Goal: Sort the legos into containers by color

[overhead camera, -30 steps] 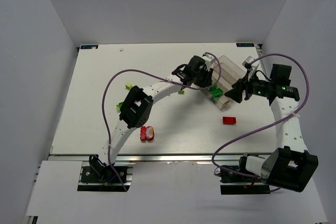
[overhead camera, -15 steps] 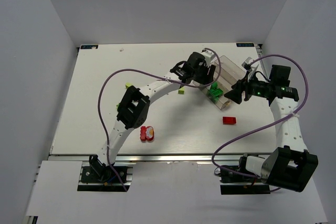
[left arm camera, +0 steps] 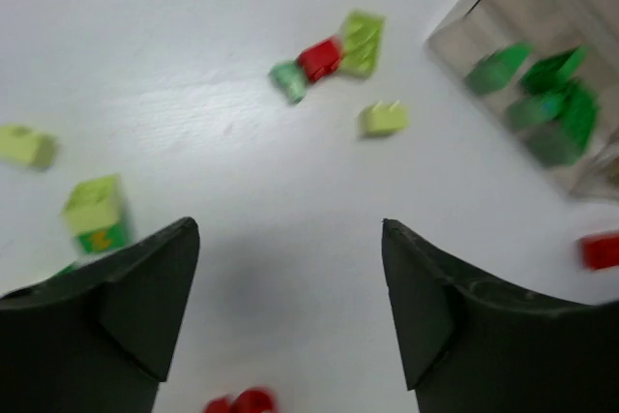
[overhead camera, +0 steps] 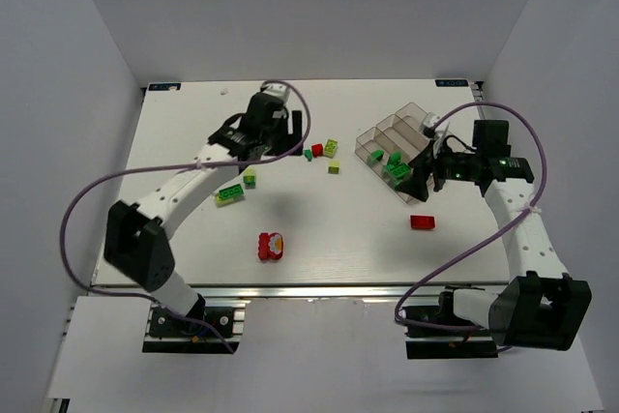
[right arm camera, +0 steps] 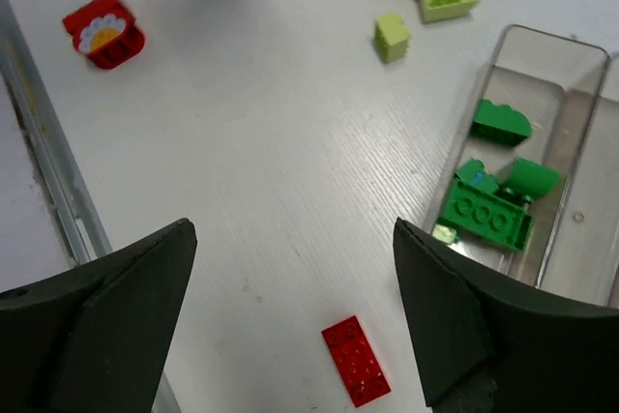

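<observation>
The clear tray [overhead camera: 370, 135] sits at the right of the table, and one compartment of it holds several dark green legos [overhead camera: 395, 167] [right arm camera: 486, 215]. Loose legos lie on the table: a green, red [overhead camera: 317, 150] and yellow-green cluster, a pale brick [overhead camera: 334, 168], two yellow-green bricks [overhead camera: 230, 193], a flat red brick [overhead camera: 422, 222] [right arm camera: 356, 360] and a red flower brick [overhead camera: 272, 246] [right arm camera: 104, 29]. My left gripper [overhead camera: 287, 137] [left arm camera: 290, 224] hangs open and empty left of the cluster. Just off the tray's near corner, my right gripper [overhead camera: 423, 177] [right arm camera: 290, 224] is open and empty above the flat red brick.
The table's metal front rail [right arm camera: 44, 191] runs along the near edge. Purple cables loop over both arms. White walls close in the back and both sides.
My left arm has swung from over the tray back to the left, and its gripper has opened. The tray's left part now shows. My right gripper has opened wider.
</observation>
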